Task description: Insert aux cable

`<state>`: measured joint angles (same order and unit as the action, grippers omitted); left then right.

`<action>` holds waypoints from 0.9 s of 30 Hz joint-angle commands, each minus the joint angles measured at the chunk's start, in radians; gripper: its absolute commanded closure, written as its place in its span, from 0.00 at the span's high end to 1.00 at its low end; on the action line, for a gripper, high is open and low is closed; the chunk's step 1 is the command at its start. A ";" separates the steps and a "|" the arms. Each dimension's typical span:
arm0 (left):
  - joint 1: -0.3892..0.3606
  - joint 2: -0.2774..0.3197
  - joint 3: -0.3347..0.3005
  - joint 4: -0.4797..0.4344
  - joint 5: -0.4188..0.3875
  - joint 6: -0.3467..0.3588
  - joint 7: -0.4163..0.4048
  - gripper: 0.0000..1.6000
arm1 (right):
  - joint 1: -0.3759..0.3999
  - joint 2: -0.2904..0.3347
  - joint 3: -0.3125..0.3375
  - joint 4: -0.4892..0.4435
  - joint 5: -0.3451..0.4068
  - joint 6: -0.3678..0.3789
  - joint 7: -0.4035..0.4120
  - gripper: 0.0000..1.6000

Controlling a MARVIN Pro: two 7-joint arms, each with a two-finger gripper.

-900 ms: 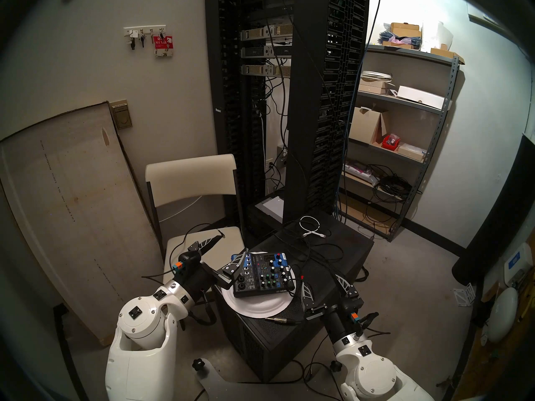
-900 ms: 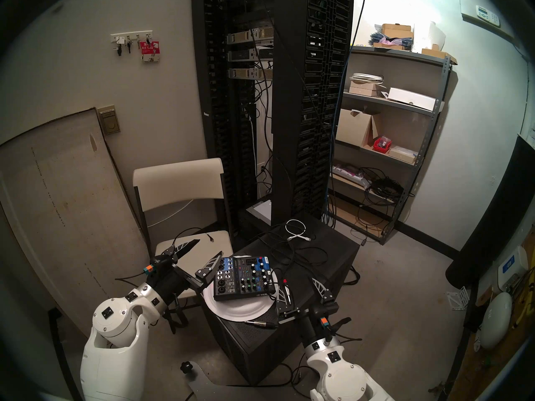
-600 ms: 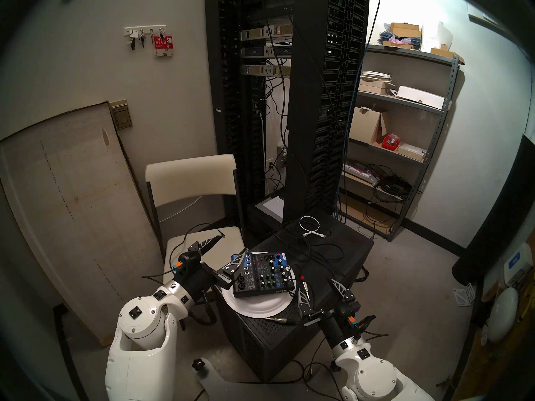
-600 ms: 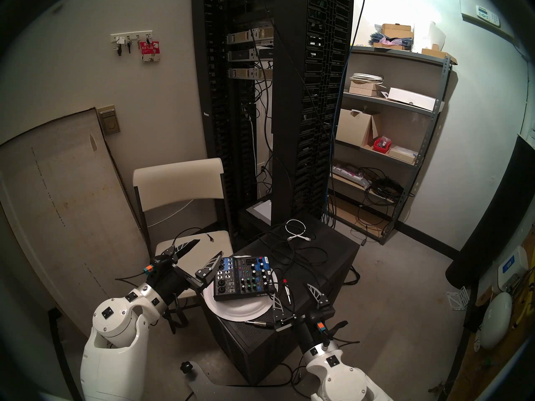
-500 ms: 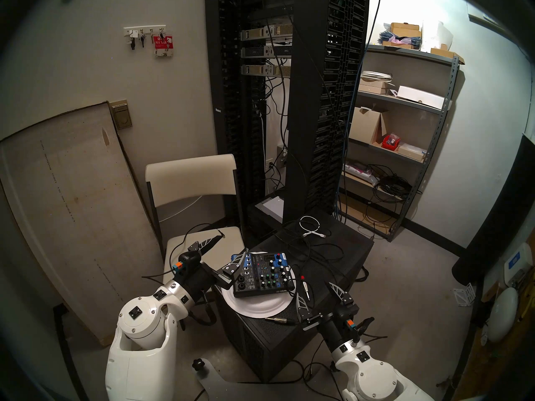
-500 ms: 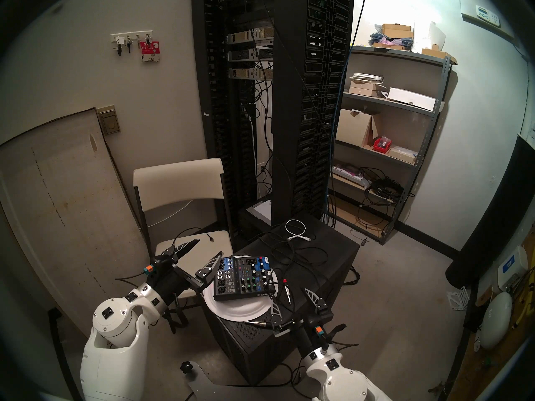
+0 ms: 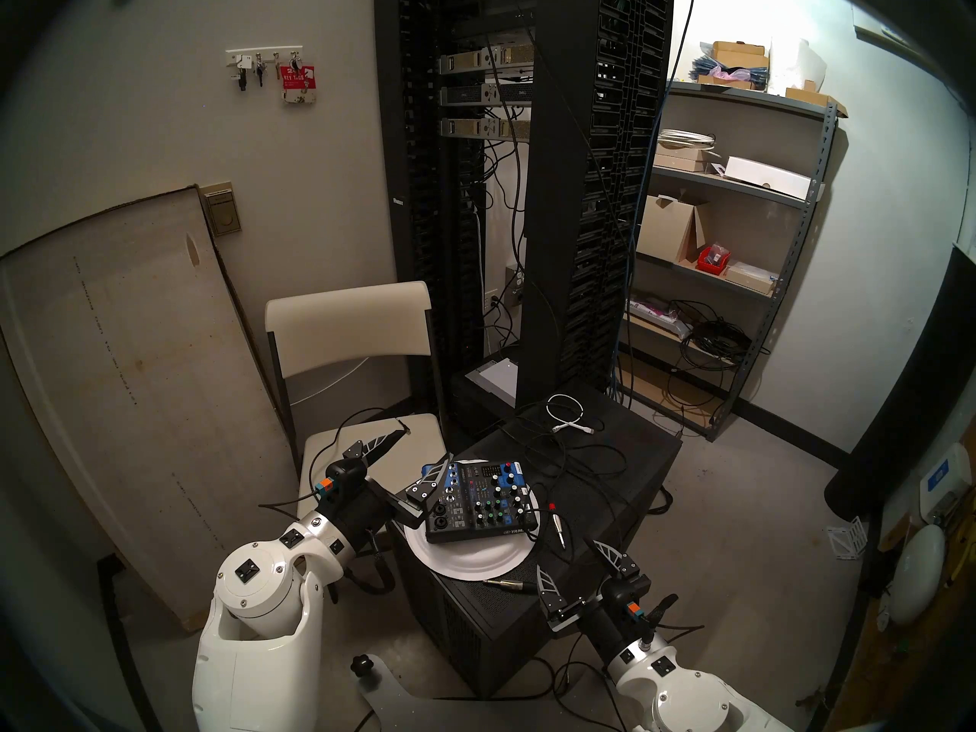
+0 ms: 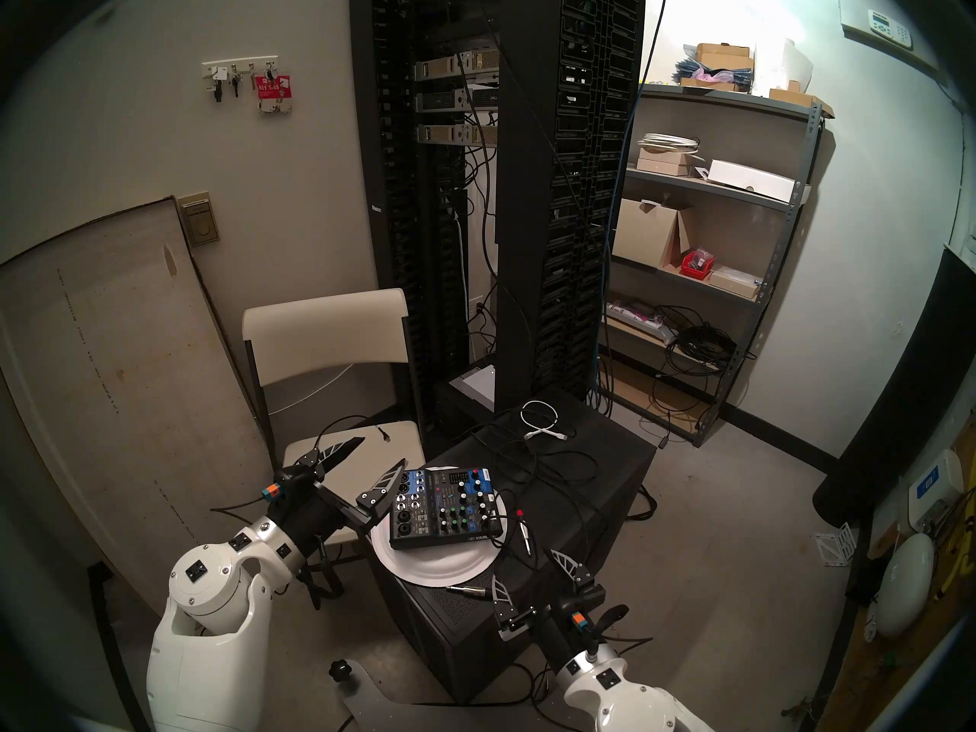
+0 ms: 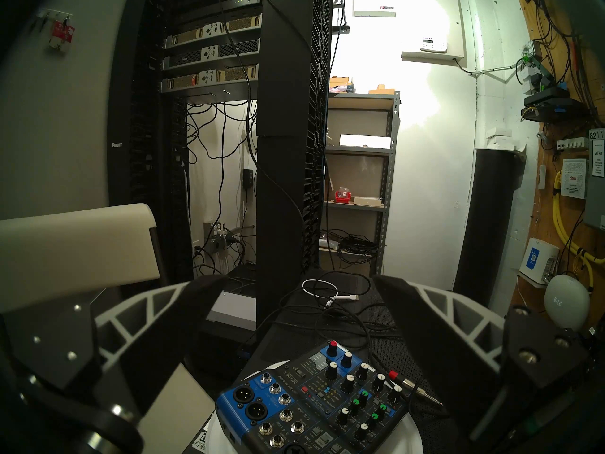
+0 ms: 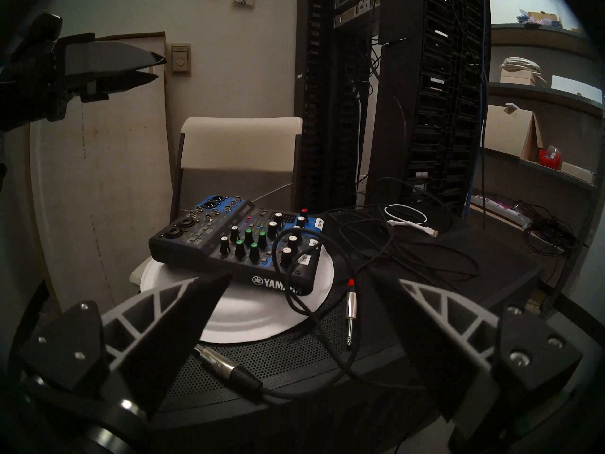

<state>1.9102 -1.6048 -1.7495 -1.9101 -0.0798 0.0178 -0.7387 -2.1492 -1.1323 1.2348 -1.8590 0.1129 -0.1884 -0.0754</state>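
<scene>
My right hand (image 10: pixel 302 281) gapes wide and empty just above the aux cable (image 10: pixel 226 366) plug on the black cabinet (image 7: pixel 607 509). Left hand (image 7: pixel 425 441) wide too, beside the mixer (image 7: pixel 478 501).

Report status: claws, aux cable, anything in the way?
Both claws open, empty: left claw by mixer, right claw at cabinet edge. Aux cable plug loose by plate, unplugged. Red-ringed plug lies close by.

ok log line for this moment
left gripper open, empty | right gripper open, empty | aux cable plug lying loose | mixer on plate
</scene>
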 commanded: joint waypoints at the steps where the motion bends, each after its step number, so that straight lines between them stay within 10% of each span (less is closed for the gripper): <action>1: -0.001 0.000 -0.001 -0.016 0.001 -0.001 0.001 1.00 | 0.049 0.024 -0.003 0.020 0.010 0.005 0.053 1.00; 27: -0.001 0.000 -0.001 -0.015 0.000 -0.002 0.000 1.00 | 0.256 0.163 0.003 0.093 0.030 0.173 0.382 1.00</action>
<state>1.9101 -1.6054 -1.7498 -1.9090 -0.0797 0.0179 -0.7396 -1.9731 -1.0195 1.2361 -1.7761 0.1370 -0.0464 0.2215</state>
